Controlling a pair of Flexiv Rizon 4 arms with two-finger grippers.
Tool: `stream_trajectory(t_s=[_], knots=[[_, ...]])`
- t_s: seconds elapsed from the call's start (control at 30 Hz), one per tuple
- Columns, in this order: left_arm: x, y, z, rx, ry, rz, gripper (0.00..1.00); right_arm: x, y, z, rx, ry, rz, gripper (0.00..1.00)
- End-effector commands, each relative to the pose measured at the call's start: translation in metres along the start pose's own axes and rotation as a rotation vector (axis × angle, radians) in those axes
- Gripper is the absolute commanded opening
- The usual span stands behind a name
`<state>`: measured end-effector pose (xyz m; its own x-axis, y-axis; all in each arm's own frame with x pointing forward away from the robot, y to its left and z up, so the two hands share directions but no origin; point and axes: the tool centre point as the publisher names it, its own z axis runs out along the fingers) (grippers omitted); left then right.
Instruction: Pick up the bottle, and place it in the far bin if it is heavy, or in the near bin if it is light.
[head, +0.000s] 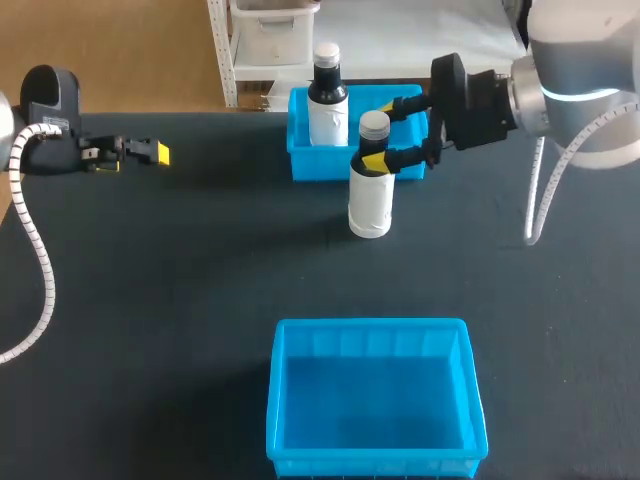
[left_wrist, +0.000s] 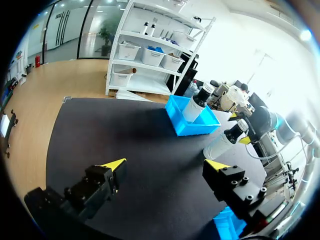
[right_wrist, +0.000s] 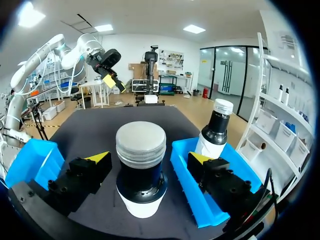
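From above, the bottle (head: 370, 205) stands on the worktop (head: 200, 280) just in front of the far bin (head: 310, 160), with the right hand (head: 379, 133) open around its neck; the left wrist view shows the left hand (left_wrist: 166, 164) spread wide; the right wrist view shows the bottle inside the open right hand, with a gap on each side.

We see a white bottle (head: 370, 195) upright on the dark table (head: 170, 290), upper middle of the frame, just below the far bin (head: 312, 165), which holds a second bottle (head: 327, 105). Our right gripper (head: 381, 132) has its fingers either side of the white bottle's neck. The near bin (head: 283, 400) sits bottom centre. Our left gripper (head: 150, 153) hangs upper left.
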<state>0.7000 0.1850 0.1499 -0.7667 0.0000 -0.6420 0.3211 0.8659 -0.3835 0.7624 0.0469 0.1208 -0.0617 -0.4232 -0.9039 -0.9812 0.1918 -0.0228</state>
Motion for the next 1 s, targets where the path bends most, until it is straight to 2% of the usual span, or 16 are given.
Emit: stream_trajectory(t_s=[0.03, 0.43, 0.57, 0.63, 0.73, 0.87, 1.0], knots=[[0.0, 0.0, 0.0, 0.0, 0.0, 0.0, 1.0, -0.0003, -0.004, 0.0071, -0.012, 0.0, 0.001, 1.0], [0.0, 0.0, 0.0, 0.0, 0.0, 0.0, 1.0, -0.0006, 0.0013, 0.0098, -0.025, -0.003, 0.003, 1.0], [0.0, 0.0, 0.0, 0.0, 0.0, 0.0, 1.0, -0.0007, 0.002, 0.0101, -0.027, -0.004, 0.005, 0.77], [0.0, 0.0, 0.0, 0.0, 0.0, 0.0, 1.0, -0.0007, 0.0021, 0.0103, -0.027, -0.005, 0.005, 0.7], [0.0, 0.0, 0.0, 0.0, 0.0, 0.0, 1.0, -0.0009, 0.0028, 0.0105, -0.029, -0.006, 0.003, 0.65], [0.0, 0.0, 0.0, 0.0, 0.0, 0.0, 1.0, -0.0007, 0.0044, 0.0107, -0.034, -0.004, 0.002, 0.65], [0.0, 0.0, 0.0, 0.0, 0.0, 0.0, 1.0, -0.0003, 0.0051, 0.0104, -0.037, -0.002, 0.003, 0.58]])
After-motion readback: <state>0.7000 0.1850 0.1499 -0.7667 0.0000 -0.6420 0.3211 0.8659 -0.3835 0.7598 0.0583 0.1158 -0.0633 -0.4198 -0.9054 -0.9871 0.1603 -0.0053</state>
